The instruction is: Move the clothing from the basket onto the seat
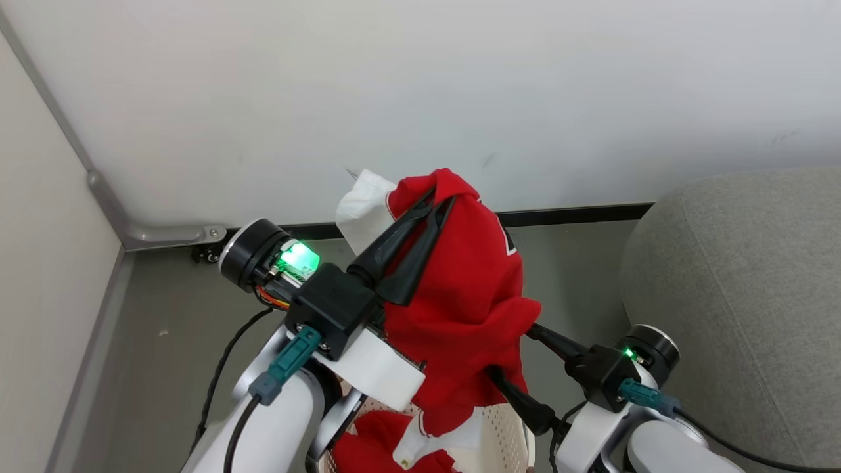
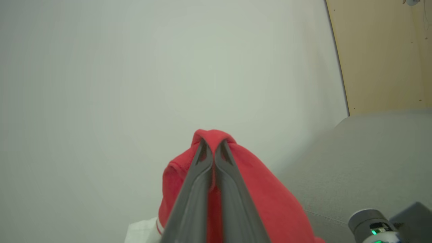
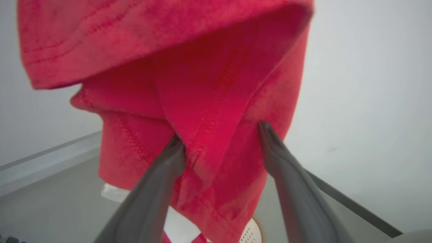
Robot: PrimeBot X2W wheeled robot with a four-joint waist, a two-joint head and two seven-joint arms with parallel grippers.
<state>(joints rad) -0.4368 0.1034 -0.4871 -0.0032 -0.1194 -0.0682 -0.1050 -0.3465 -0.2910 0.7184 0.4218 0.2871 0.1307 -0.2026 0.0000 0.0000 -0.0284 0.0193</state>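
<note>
Left gripper (image 1: 439, 198) is up high, fingers pinched flat together on a fold at the top of a red garment (image 1: 463, 289). The cloth hangs from that one pinch, with white trim bunched beside the fingers. It is held high, I judge, so the hem lifts free of the basket (image 1: 502, 427) rim. The lowest white-trimmed corner dangles just over the basket mouth; I can't tell whether it touches what lies inside. More red clothing (image 1: 368, 450) lies in the basket below. Right gripper (image 3: 221, 136) is low and to the side, fingers spread wide, one on either side of a hanging fold: bracketing it, not clamped. It is likely readying a second hold to share the weight and damp any swing. The seat (image 1: 742, 282) is off to the robot's right, its rounded padded edge near the right arm. Room to move: the wall is close behind the garment, and only a narrow strip of grey floor lies between basket and seat. The way to the seat looks like a sideways swing to the right. The right arm sits between cloth and cushion, so it must travel along or get out of the way. Risk: the trailing hem catching on the basket rim.
</note>
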